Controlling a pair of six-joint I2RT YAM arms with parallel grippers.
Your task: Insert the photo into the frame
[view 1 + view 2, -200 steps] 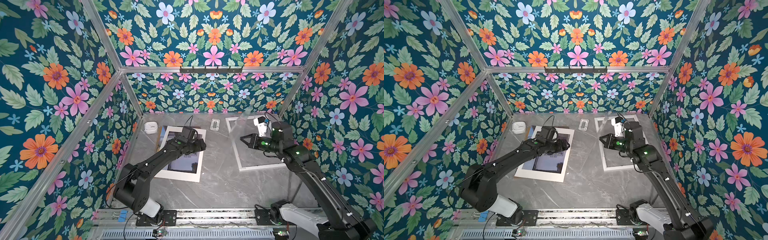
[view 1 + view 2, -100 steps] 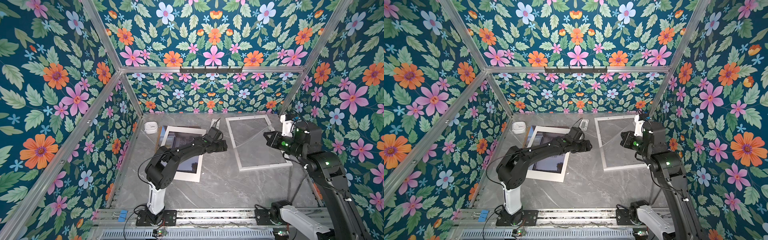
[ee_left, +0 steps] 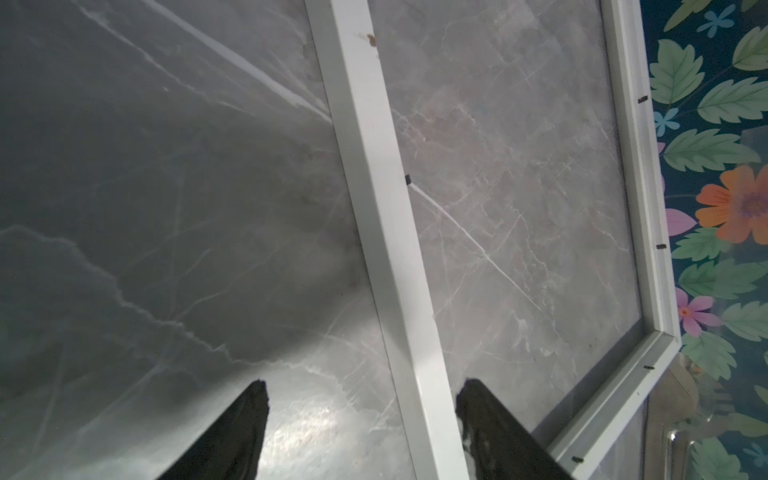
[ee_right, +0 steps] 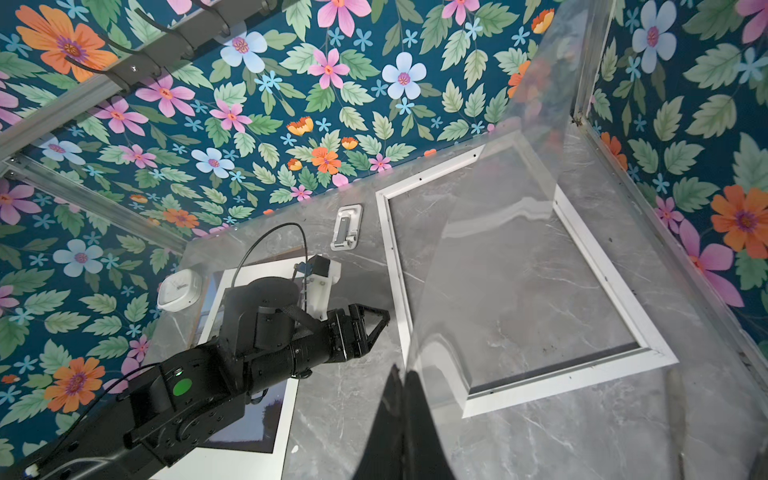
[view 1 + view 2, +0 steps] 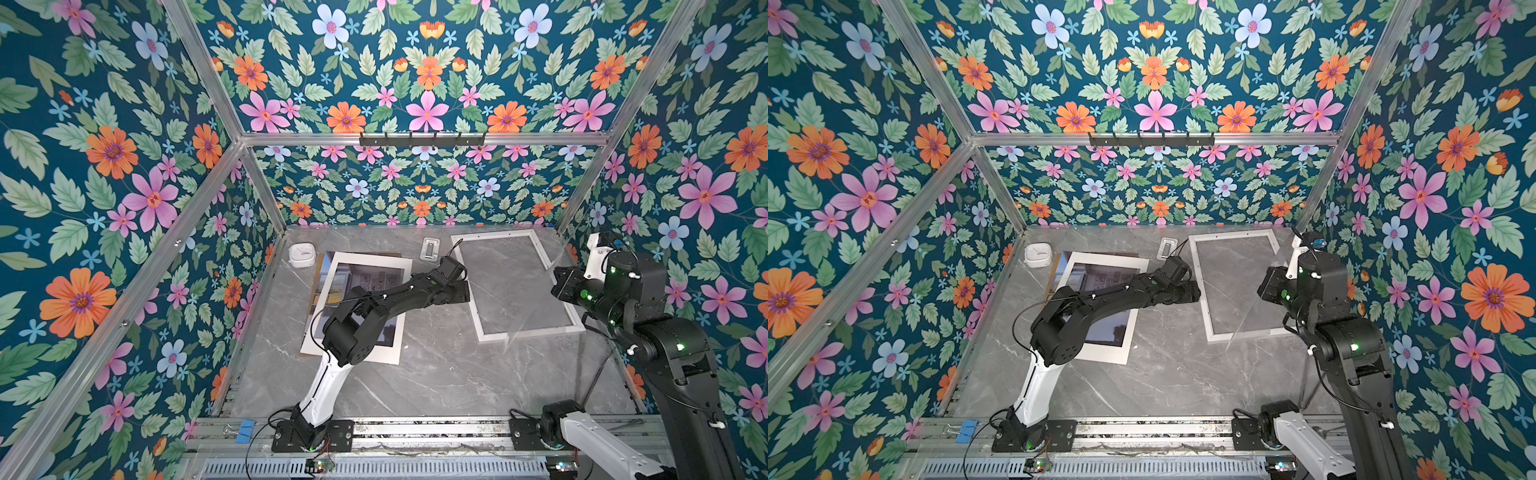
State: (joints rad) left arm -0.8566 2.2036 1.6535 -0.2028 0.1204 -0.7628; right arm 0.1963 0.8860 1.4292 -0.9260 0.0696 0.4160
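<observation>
Tilted clear sheet (image 4: 498, 257) above frame (image 3: 386, 199)

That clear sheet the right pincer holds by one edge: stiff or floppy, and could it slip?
The clear sheet probably flexes somewhat: reflections across it look curved. It seems light, since the right pincer holds it tilted up over the frame by a pinch on one edge. Its glossy surface could slip.

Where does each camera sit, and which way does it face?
Both top views: high over the near edge, looking down on the table; left arm and right arm show.
Left wrist: on the left arm, looking down at the rail of the frame between the fingers of the open left gripper.
Right wrist: on the right arm, past the right gripper shut on a clear sheet, toward frame and left arm.
All views share the frame.
</observation>
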